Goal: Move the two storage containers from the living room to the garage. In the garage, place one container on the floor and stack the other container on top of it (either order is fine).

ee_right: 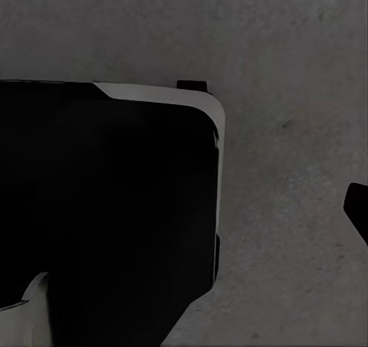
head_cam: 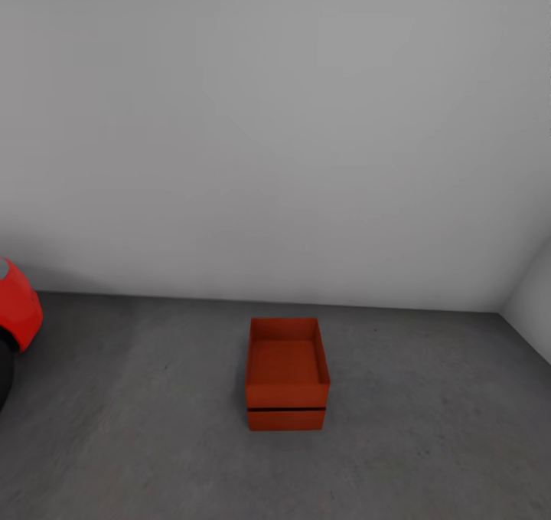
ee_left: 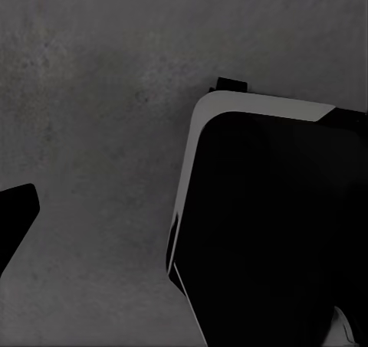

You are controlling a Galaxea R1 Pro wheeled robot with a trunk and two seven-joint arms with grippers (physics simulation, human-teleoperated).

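Already the two storage containers (head_cam: pixel 287 374) sit stacked on the garage's dark grey floor (head_cam: pixel 428 428), near the white wall (head_cam: pixel 275 122). Likely light, stiff, thin-walled; grip opposite rims. Both hands are empty.

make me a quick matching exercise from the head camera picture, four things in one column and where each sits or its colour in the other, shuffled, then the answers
Column one:
1. upper storage container
2. lower storage container
3. red car
4. floor

Column two:
A. at the picture's left edge, partly cut off
B. dark grey, spreading under everything
C. resting on the grey surface, under its twin
D. stacked on top, open side up

Pairs: 1-D, 2-C, 3-A, 4-B
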